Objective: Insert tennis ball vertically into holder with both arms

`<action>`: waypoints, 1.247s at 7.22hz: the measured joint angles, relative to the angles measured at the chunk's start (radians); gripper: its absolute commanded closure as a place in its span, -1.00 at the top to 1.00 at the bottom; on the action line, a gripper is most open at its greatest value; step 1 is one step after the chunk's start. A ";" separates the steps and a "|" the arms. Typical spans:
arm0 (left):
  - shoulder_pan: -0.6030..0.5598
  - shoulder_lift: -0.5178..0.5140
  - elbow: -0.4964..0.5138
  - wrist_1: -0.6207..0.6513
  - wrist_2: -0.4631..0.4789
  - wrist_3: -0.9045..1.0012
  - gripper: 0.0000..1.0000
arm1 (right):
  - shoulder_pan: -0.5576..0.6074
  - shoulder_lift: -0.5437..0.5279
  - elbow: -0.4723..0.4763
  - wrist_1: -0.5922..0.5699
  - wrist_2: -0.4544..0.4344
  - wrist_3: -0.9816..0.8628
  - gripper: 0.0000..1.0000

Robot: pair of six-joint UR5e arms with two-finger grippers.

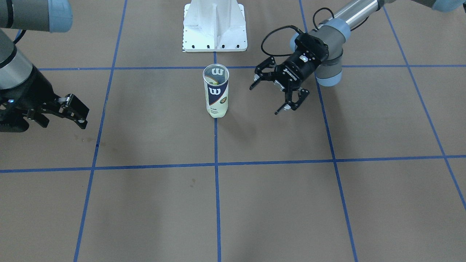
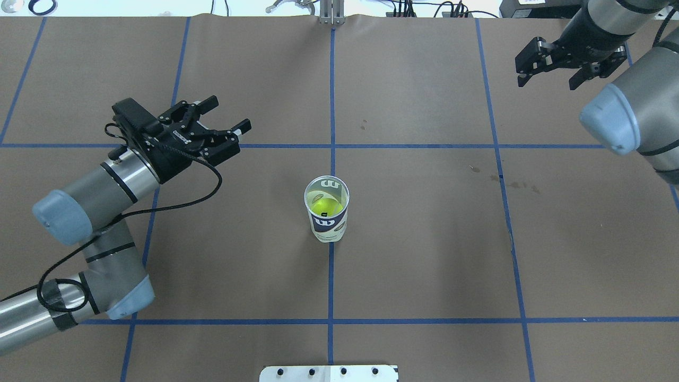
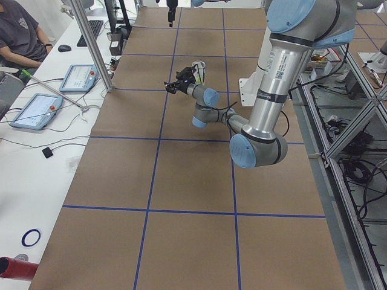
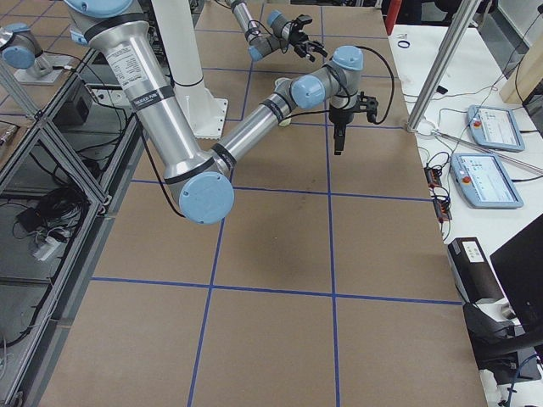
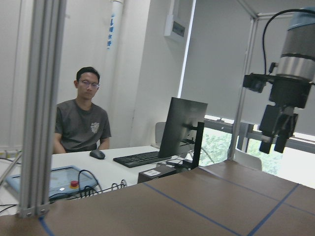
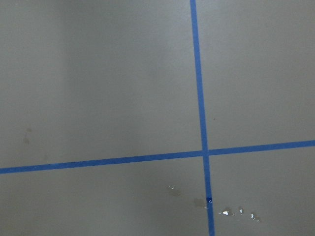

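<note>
The bench (image 2: pixel 424 249) is big and brown with blue lines on it. The left arm (image 2: pixel 90 196) comes in from the lower left of the overhead view. The right arm (image 2: pixel 626 111) comes in from the upper right.

The holder (image 2: pixel 329 220) stands in the middle of the frame, right on a blue line. It stands straight up, so its long side runs up and down and its open mouth faces the ceiling. Nothing touches it.

The left hand (image 2: pixel 229 116) is in the upper left part, with its fingers spread wide and nothing in them. The right hand (image 2: pixel 546 79) is far off in the upper right corner, and it is also wide and empty. The left hand is the nearer one (in the front view it is just to the right of the holder, near but apart). From that hand, the holder lies down and to the right in the overhead view.

Deep inside the holder sits a yellow-green tennis ball (image 2: pixel 324 206). So I think the ball is already in and the job looks about done. A tall can like this would tip easily if a hand bumped it.
</note>
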State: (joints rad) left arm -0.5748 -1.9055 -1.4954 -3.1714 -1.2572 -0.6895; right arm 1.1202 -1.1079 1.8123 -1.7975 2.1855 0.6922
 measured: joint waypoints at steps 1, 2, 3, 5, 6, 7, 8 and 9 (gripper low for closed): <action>-0.045 0.032 0.000 0.092 -0.018 -0.054 1.00 | 0.038 -0.007 -0.054 0.001 0.000 -0.081 0.98; -0.108 0.058 0.000 0.179 -0.074 -0.076 1.00 | 0.074 -0.010 -0.106 0.007 0.003 -0.146 0.98; -0.196 0.078 -0.001 0.287 -0.182 -0.083 1.00 | 0.116 -0.013 -0.164 0.030 0.022 -0.202 0.98; -0.398 0.094 -0.007 0.590 -0.425 -0.086 1.00 | 0.202 -0.048 -0.247 0.085 0.098 -0.335 0.98; -0.479 0.091 -0.034 0.776 -0.545 -0.086 1.00 | 0.227 -0.071 -0.257 0.092 0.112 -0.389 0.98; -0.555 0.092 -0.087 0.979 -0.676 -0.082 1.00 | 0.243 -0.091 -0.261 0.095 0.117 -0.433 0.98; -0.631 0.095 -0.137 1.164 -0.795 -0.049 1.00 | 0.256 -0.104 -0.263 0.096 0.118 -0.466 0.98; -0.705 0.114 -0.172 1.300 -0.882 0.055 1.00 | 0.272 -0.115 -0.264 0.096 0.119 -0.487 0.98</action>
State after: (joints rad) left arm -1.2800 -1.7915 -1.6677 -1.8718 -2.1389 -0.6341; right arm 1.3921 -1.2227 1.5486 -1.7014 2.3043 0.2056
